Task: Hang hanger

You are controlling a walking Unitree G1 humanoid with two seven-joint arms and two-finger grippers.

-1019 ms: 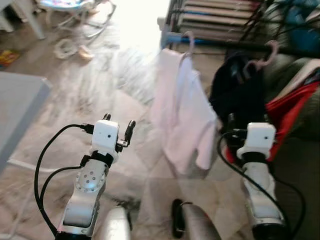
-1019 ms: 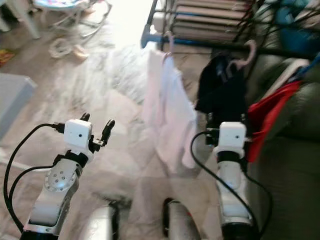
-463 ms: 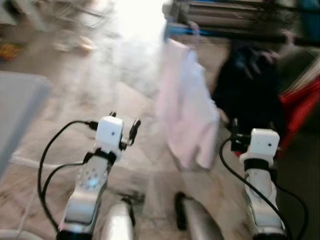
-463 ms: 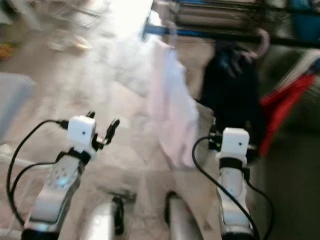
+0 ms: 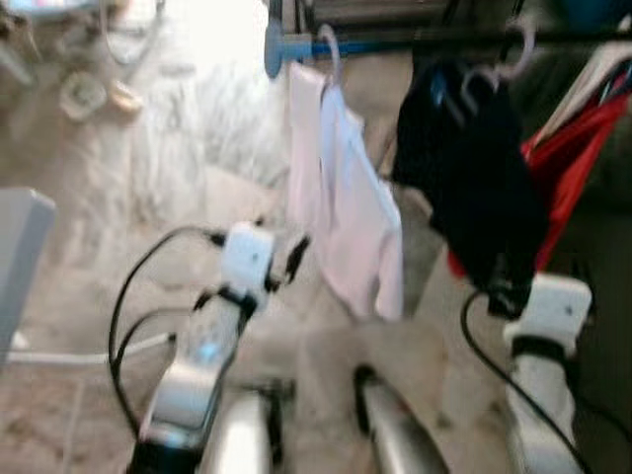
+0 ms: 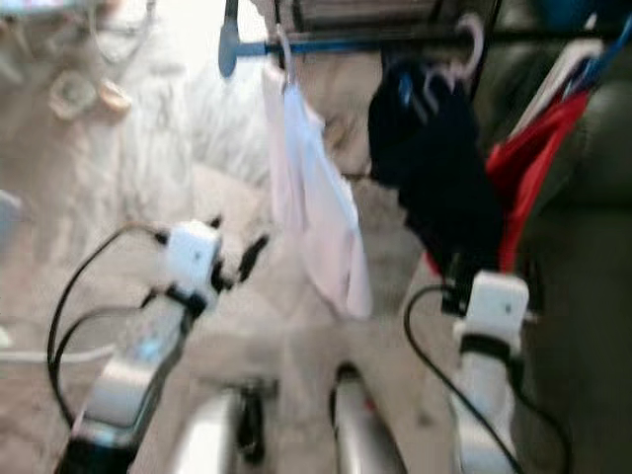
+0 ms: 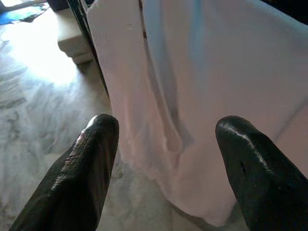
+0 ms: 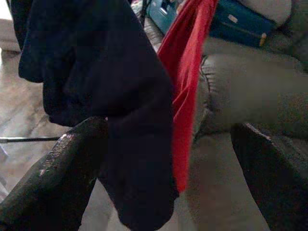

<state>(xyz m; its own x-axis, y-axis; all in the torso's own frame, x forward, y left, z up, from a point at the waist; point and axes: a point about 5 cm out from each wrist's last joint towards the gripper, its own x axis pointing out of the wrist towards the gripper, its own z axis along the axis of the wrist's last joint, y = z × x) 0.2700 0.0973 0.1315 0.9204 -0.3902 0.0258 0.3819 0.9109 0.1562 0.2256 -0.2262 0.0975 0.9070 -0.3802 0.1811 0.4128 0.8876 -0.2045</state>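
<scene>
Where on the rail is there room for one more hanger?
The bare stretch of the blue rail, between the pink shirt and the dark garment, looks free. Farther right it is crowded, with the red cloth pressed against the dark garment.

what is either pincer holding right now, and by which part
Nothing is held. The left pincer is open in front of the white garment, and the right pincer is open in front of the dark garment, gripping neither.

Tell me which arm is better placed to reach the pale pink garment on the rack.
Left, probably. The left gripper is open and its wrist view looks straight at the pale pink garment. The right gripper, also open, faces the dark garment and the red cloth.
</scene>
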